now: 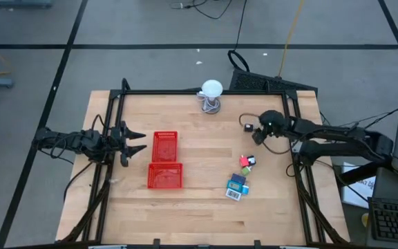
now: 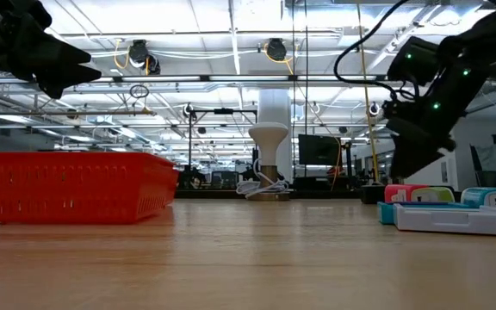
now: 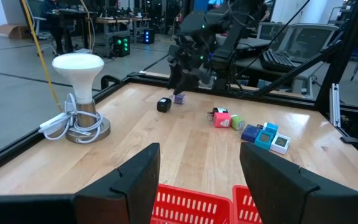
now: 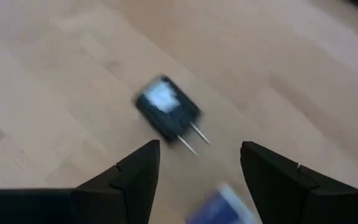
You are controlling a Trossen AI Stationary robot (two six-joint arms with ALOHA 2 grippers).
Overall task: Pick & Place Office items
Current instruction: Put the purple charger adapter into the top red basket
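The office items lie on the right half of the wooden table. A black plug piece point(image 4: 166, 112) point(image 1: 248, 127) lies flat with two prongs. A small purple piece point(image 3: 179, 98) is beside it. Nearer the front are a red-pink piece point(image 1: 244, 160), a green piece point(image 3: 237, 123) and a cluster of blue, teal and white blocks. My right gripper point(image 4: 199, 155) point(image 1: 258, 133) hovers open, slanting down just above the black piece, touching nothing. My left gripper point(image 3: 199, 168) point(image 1: 135, 142) waits open and level at the table's left side, beside the red trays.
Two red mesh trays point(image 1: 165, 160) stand left of centre. A white bulb on a round base wrapped in white cord is at the far edge. A black frame rail point(image 1: 199, 92) runs round the table. Bare wood lies between the trays and the items.
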